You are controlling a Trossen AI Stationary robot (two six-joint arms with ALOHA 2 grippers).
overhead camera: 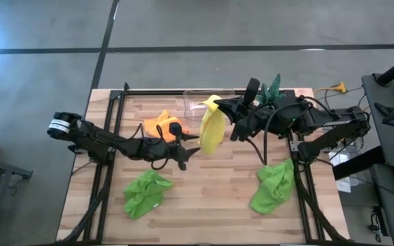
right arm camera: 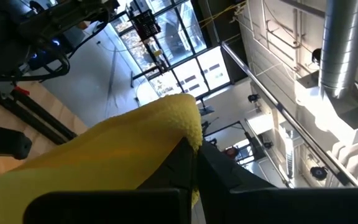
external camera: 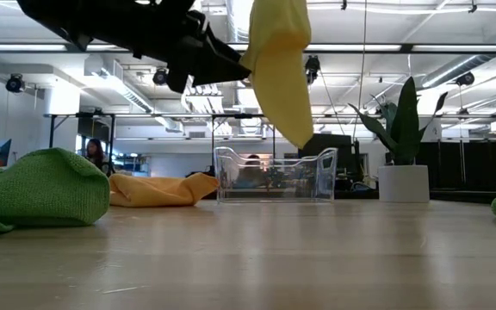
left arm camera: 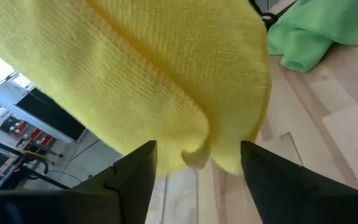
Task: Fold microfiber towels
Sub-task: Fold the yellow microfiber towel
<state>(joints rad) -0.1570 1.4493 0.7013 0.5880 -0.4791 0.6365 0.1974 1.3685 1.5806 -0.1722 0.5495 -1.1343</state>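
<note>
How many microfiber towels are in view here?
4: yellow towel hanging from the right gripper; orange towel behind the left arm; one green towel front left, another green towel front right.

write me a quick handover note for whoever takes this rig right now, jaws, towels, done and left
Right gripper: jaws shut on the top edge of the yellow towel, which hangs in the air above the table near the clear bin.
Left gripper: jaws open on either side of the yellow towel's hanging lower corner, not yet closed on it.
Orange towel: crumpled at the back of the table, beside the left arm.
Lime green towels: one bunched front left, one bunched front right.
Done: yellow towel lifted. No towel looks folded.
Left: close on the lower corner, lay out and fold the yellow, then the other three.
</note>
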